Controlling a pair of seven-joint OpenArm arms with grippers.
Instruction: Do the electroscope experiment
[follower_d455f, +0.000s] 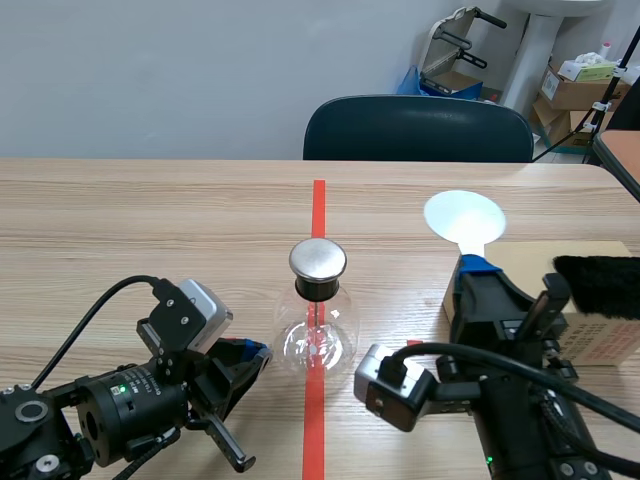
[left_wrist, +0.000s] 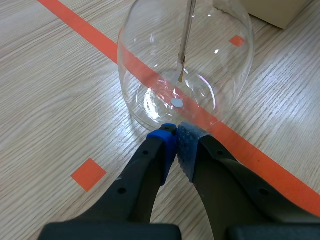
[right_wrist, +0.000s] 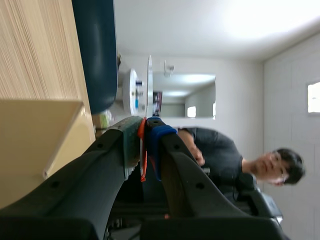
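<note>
left pincer (left_wrist: 176, 137) together, empty, tips at flask (left_wrist: 185, 60) foot | right pincer (right_wrist: 145, 135) clamped on white disc (follower_d455f: 463, 218), held flat by box (follower_d455f: 590, 335) | flask on table (follower_d455f: 150, 220) red line | step: disc in hand, I'd say | next: disc to metal cap (follower_d455f: 318, 260), gently

A dark chair (follower_d455f: 418, 128) fronts a grey wall (follower_d455f: 150, 70); seemingly cardboard boxes (follower_d455f: 575, 92) beside.

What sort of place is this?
Likely a teaching lab or workroom: a glass electroscope flask on a tape-marked table, a white disc held by the right gripper, cardboard boxes behind.
</note>
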